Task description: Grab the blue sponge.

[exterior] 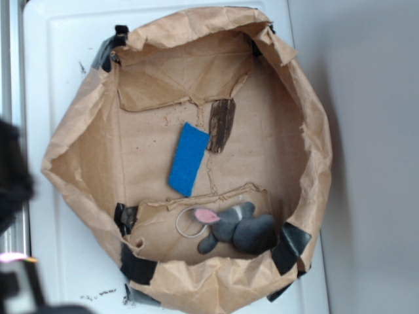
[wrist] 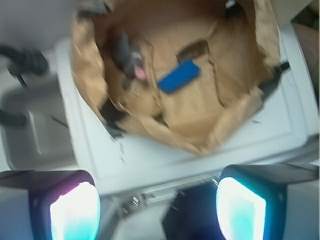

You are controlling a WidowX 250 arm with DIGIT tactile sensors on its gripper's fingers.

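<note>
The blue sponge (exterior: 188, 159) lies flat on the floor of a brown paper-lined box (exterior: 78, 137), near the middle, its long side running top right to bottom left. In the wrist view the blue sponge (wrist: 179, 76) shows far off, inside the box. My gripper (wrist: 157, 210) hangs outside the box, above the white surface beside it. It is open, the two glowing pads (wrist: 75, 212) set wide apart with nothing between them. In the exterior view only a dark blur of the arm (exterior: 13, 170) shows at the left edge.
A grey plush mouse with a pink ear (exterior: 239, 229) lies on a cardboard flap at the box's lower side. A dark brown strip (exterior: 221, 125) touches the sponge's upper right corner. Crumpled paper walls ring the box, with black tape (exterior: 291, 245) at the corners. The box sits on a white top (exterior: 46, 39).
</note>
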